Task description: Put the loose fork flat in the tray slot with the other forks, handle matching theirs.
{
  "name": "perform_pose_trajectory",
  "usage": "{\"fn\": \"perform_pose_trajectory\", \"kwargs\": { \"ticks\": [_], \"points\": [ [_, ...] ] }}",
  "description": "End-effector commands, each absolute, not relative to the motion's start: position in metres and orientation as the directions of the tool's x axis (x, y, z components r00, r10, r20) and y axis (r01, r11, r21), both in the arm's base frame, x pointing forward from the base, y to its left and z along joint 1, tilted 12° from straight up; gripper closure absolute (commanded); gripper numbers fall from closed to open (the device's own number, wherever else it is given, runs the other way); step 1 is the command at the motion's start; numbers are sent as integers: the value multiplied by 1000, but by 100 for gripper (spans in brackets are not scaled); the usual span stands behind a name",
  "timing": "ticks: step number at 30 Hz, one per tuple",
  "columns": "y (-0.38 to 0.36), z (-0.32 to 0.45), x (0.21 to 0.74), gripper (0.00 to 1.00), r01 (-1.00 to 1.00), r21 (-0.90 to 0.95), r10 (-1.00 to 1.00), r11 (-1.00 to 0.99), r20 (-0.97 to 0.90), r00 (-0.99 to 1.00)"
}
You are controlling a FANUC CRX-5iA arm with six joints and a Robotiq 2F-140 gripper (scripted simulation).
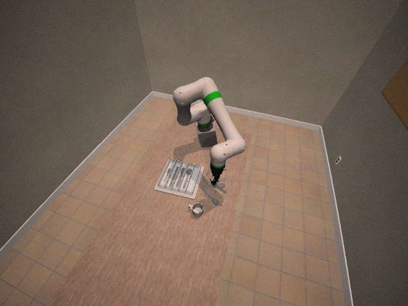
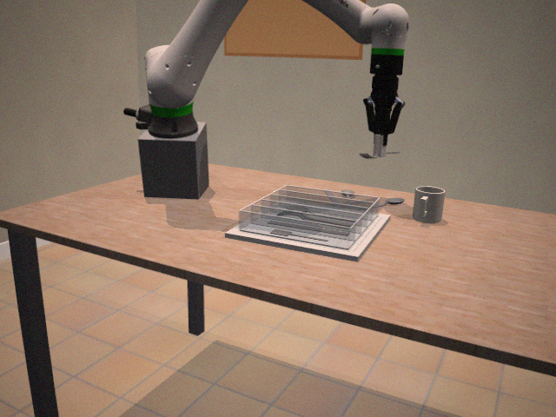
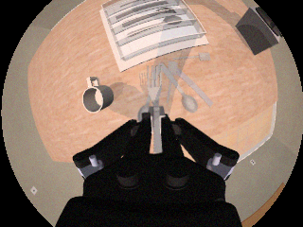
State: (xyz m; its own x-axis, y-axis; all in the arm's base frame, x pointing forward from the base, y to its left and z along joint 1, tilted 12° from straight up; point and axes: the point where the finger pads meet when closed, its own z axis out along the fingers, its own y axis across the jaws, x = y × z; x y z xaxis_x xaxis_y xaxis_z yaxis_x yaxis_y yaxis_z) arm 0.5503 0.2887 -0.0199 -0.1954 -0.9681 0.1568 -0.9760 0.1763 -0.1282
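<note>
One fork (image 2: 377, 154) hangs in the air, pinched near its middle by the end effector (image 2: 380, 144), whose fingers are clenched on it high above the desk (image 2: 453, 274), toward the upper right of the exterior view. In the wrist view the fork's thin shaft runs straight up the frame from between the black fingers, its tines toward the tray (image 3: 153, 21) at the upper middle. From the side it reads as a short, nearly level sliver, so it seems to be carried flat.

It looks like rigid, thin metal: probably light, stiff and smooth, so it may pivot or slip in a narrow two-point pinch if swung fast. A hold on the flat of the handle close to the balance point, as here, should keep it level; gripping nearer one end would likely let it droop.

The tray (image 2: 309, 214) has clear walls and several long slots, and sits on a pale mat (image 2: 367, 242) in the middle of the exterior frame. Dark cutlery lies in the slots, but which slot holds the forks cannot be told for sure. A grey mug (image 2: 428, 204) stands right of the tray, and a loose spoon (image 3: 187, 100) lies on the wood between mug and tray.

The desk is pale wood grain on dark legs. Around it are a tan tiled floor, plain grey-green walls and an orange board (image 2: 292, 31) on the back wall.
</note>
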Motion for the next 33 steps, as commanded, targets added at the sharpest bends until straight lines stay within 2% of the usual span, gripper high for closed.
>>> {"fn": "perform_pose_trajectory", "kwargs": {
  "ticks": [1, 3, 14, 16, 17, 23, 26, 30, 33],
  "points": [
    [262, -14, 555, 98, -976, -128, -968, 176, 156, -195],
    [214, -3, 559, 98, -976, -126, -969, 177, 154, -195],
    [79, 15, 532, 98, -976, -129, -968, 176, 157, -195],
    [79, 15, 532, 98, -976, -129, -968, 176, 157, -195],
    [41, 21, 525, 98, -976, -129, -968, 176, 157, -195],
    [-24, 34, 516, 98, -976, -129, -968, 177, 157, -197],
    [-24, 34, 516, 98, -964, -137, -957, 230, 149, -249],
    [-24, 34, 516, 98, -866, -171, -865, 470, 109, -490],
    [-24, 34, 516, 98, -855, -174, -854, 489, 105, -509]
  ]
}}
